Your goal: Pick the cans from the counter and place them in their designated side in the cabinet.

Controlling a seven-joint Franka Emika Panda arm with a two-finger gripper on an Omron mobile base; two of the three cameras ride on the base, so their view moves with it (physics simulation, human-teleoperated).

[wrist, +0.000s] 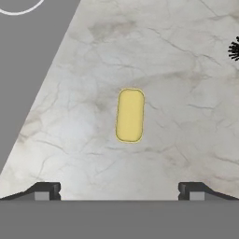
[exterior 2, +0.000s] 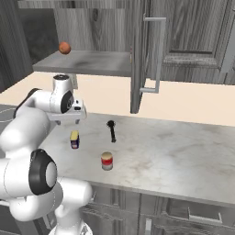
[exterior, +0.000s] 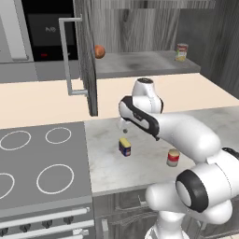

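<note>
Gripper [wrist: 119,190] hangs directly above the blue can [wrist: 130,115] (yellow top visible), jaws spread wide; red can [exterior: 173,158] stands apart on the tabletop [exterior: 105,163].

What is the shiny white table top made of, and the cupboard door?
The counter looks like polished stone, probably marble: pale grey-white with thin dark veins and a soft sheen. The cabinet door looks like dark grey wood, judging by its streaky grain, with a matte finish. Its bar handle seems brushed metal.

A kitchen is shown. A stovetop [exterior: 39,163], marbled counter [exterior 2: 183,151] and what is probably an oven [exterior: 49,30] are seen.
</note>
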